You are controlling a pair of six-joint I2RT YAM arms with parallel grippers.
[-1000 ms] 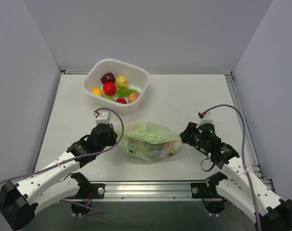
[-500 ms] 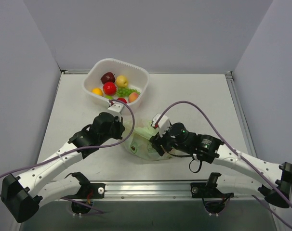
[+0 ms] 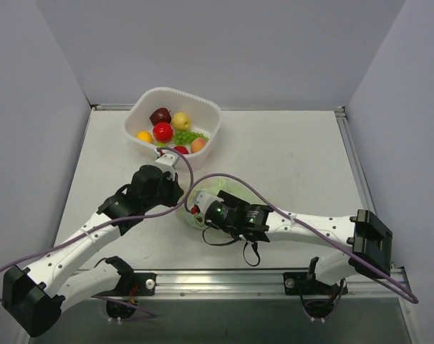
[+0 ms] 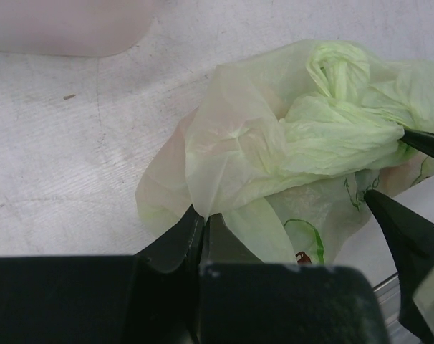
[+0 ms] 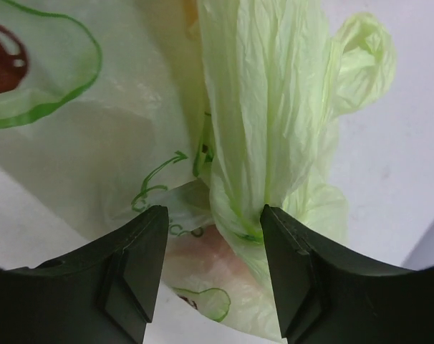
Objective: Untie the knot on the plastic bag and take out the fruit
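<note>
Across the pale table point(image 3: 288, 150), two white-and-black arms reach in from the near edge. The left arm point(image 3: 88, 240) slants toward the far right, and the right arm point(image 3: 310, 228) lies low along the near side, stretched to the left. Far left of centre sits the white basket point(image 3: 195, 160), with a green grape bunch point(image 3: 190, 136) and a small peach point(image 3: 198, 145) among its load.

Just near of the basket, close to the table's middle, rests the plastic bag point(image 3: 206, 192) — pale green, crinkled, translucent. In the overhead view it is mostly covered by the two wrists above it.

The left gripper point(image 4: 283, 211) is pinched shut. Its fingertips sit at the bag's edge, and a lower fold of film lies between the fingers. The right gripper point(image 5: 211, 211) is parted to a middling width and grips nothing. Its fingers straddle the knot point(image 5: 235, 211), the bunched green neck close against one finger's inner face.

The knot is tied, with a looped tail flopping off to one side. The fruit point(image 5: 203, 251) is inside the bag and shows only as a pinkish blur through the film. Green-outlined avocado prints point(image 5: 31, 72) with dark red pits mark the bag's side.
</note>
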